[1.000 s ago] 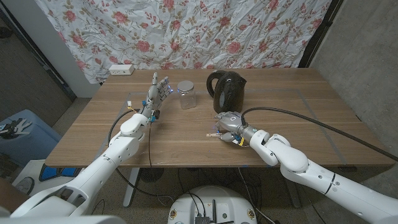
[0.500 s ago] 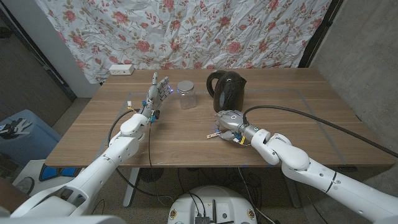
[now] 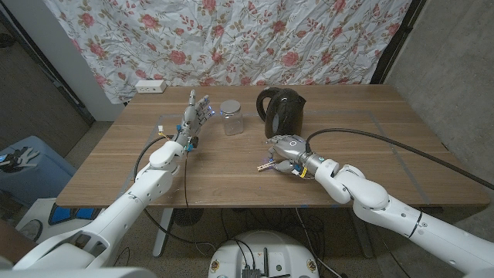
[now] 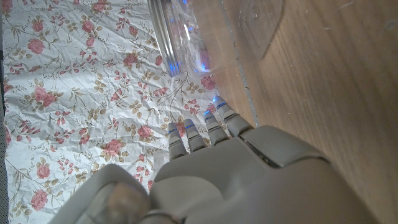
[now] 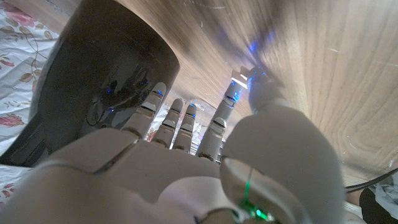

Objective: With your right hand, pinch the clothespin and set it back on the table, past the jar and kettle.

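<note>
A small wooden clothespin (image 3: 265,164) pokes out leftward from my right hand (image 3: 285,150), which pinches it just above the table, in front of the black kettle (image 3: 279,112). In the right wrist view the kettle (image 5: 102,81) looms close beyond my right hand (image 5: 180,168), and the clothespin is hidden by the thumb. The clear glass jar (image 3: 231,117) stands left of the kettle. My left hand (image 3: 194,116) stands upright beside the jar, fingers apart, holding nothing. The left wrist view has the jar (image 4: 186,31) just past my left hand (image 4: 217,168).
A white power strip (image 3: 150,86) lies at the table's back left corner. A black cable (image 3: 370,139) arcs over the right part of the wooden table (image 3: 231,174). A floral curtain (image 3: 231,38) hangs behind the table.
My right hand has crept a little toward the kettle, and the clothespin has moved with it. The left hand, jar and kettle stay where they were.
</note>
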### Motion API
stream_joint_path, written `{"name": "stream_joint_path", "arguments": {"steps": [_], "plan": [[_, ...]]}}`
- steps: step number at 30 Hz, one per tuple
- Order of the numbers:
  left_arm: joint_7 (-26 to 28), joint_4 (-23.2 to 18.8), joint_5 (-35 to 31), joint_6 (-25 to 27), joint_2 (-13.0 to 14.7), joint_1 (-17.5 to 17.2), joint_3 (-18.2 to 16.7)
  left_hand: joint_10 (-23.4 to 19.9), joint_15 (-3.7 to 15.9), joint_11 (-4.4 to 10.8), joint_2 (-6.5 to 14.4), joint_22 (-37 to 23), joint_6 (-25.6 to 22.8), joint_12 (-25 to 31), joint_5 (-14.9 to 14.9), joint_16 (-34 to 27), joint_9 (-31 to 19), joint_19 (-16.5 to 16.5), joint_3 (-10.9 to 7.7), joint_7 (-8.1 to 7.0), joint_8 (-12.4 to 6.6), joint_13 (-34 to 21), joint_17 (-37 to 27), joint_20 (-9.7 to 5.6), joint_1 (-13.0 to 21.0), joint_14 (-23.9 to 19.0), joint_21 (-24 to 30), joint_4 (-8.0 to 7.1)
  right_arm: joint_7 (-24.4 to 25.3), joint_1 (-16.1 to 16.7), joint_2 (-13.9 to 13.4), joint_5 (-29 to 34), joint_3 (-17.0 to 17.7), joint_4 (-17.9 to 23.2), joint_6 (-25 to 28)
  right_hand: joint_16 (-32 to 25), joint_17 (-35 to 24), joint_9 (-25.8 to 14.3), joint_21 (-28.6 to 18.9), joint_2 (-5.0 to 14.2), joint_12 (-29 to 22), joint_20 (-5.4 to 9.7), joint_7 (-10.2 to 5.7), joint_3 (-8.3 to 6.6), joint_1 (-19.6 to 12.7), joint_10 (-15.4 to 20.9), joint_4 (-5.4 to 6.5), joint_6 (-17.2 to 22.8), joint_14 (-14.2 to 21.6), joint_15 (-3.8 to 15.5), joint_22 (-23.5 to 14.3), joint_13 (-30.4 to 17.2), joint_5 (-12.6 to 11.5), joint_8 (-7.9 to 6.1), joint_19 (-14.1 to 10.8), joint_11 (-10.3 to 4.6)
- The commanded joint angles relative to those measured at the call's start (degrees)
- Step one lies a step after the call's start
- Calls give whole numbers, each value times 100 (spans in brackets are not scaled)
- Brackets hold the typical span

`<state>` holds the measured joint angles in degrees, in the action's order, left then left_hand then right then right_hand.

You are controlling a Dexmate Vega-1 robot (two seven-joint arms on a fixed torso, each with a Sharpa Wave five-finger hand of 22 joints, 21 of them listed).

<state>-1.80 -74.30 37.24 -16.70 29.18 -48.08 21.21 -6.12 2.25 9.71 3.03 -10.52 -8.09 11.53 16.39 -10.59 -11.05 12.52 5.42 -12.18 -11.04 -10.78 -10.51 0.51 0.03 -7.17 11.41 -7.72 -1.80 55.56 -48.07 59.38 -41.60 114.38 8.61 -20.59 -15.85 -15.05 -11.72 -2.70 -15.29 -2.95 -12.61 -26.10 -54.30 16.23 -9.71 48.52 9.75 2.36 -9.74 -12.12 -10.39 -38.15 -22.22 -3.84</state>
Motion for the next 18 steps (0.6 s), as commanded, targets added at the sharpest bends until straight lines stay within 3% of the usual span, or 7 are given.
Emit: {"name": "stream_joint_path", "arguments": {"steps": [1,18], "plan": [[2,-5,0,2,1,0,0,-9,34,41,46,-14,-3,31,20,-28,-28,46,-3,-50,-36,-12,-21,7,19,-47,41,-33,172,69,-110,-343,149,55,-107,-34,-22,-28,-42,19,-29,6,-13,29,-58,76,17,54,56,12,-19,-32,-5,-30,-35,-4],[4,-11,1,7,3,-1,-1,-15,37,36,46,-14,-4,34,20,-28,-28,47,-3,-50,-36,-12,-21,3,19,-47,42,-32,272,212,-256,-871,449,286,-214,-39,-39,-40,-31,38,-13,2,-10,62,-48,88,42,9,45,6,-21,-34,3,-25,-45,11]]}}
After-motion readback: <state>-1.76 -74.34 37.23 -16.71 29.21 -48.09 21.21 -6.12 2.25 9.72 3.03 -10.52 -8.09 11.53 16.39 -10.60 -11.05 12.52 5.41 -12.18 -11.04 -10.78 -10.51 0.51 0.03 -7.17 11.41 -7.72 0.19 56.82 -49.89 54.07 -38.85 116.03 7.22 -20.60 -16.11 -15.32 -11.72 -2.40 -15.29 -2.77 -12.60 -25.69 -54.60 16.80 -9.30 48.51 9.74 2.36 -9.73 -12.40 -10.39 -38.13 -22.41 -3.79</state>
